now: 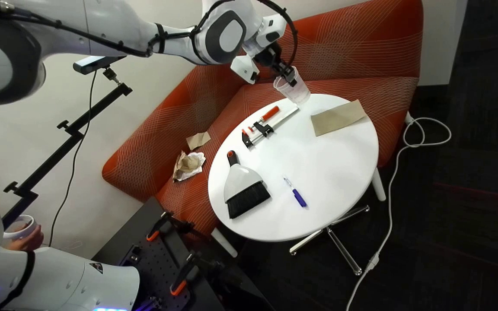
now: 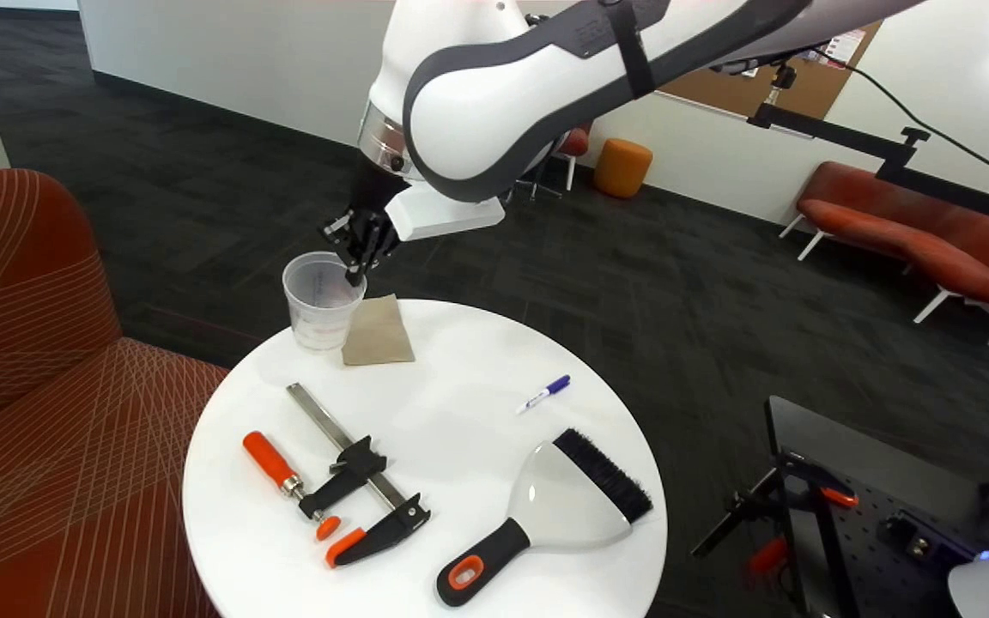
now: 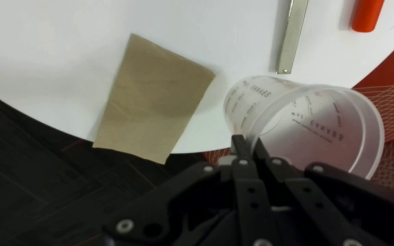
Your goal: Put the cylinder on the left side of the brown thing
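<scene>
The cylinder is a pale translucent plastic cup [image 1: 298, 90], also visible in an exterior view [image 2: 323, 313] and in the wrist view [image 3: 323, 126]. My gripper [image 3: 250, 145] is shut on the cup's rim, one finger inside and one outside the wall. The gripper also shows in both exterior views [image 1: 291, 80] [image 2: 355, 268]. The cup is near the table's edge; I cannot tell whether its base touches the table. The brown thing is a flat tan paper rectangle [image 1: 339, 117], beside the cup and apart from it in the wrist view [image 3: 154, 99]. It also shows in an exterior view [image 2: 379, 333].
A bar clamp with an orange handle [image 2: 357, 463] lies near the cup on the round white table [image 2: 460, 403]. A dustpan with brush [image 2: 563, 498] and a blue pen [image 2: 546, 393] lie farther off. A red sofa [image 1: 352, 56] borders the table.
</scene>
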Robot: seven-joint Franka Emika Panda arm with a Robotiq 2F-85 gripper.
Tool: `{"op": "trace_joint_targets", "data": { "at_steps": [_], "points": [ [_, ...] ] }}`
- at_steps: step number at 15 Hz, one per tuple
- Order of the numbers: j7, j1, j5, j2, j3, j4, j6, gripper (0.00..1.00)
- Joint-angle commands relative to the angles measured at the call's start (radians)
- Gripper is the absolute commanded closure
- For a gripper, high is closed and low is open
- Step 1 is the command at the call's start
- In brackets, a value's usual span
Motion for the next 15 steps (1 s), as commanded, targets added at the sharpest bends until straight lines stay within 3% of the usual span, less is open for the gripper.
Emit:
{"op": "trace_joint_targets", "data": {
  "at_steps": [1, 15],
  "points": [
    [0.028, 0.015, 0.005, 0.070, -0.019, 0.105, -0.066, 0.99],
    [0.019, -0.027, 0.040, 0.205, 0.000, 0.303, -0.194, 0.99]
  ]
}}
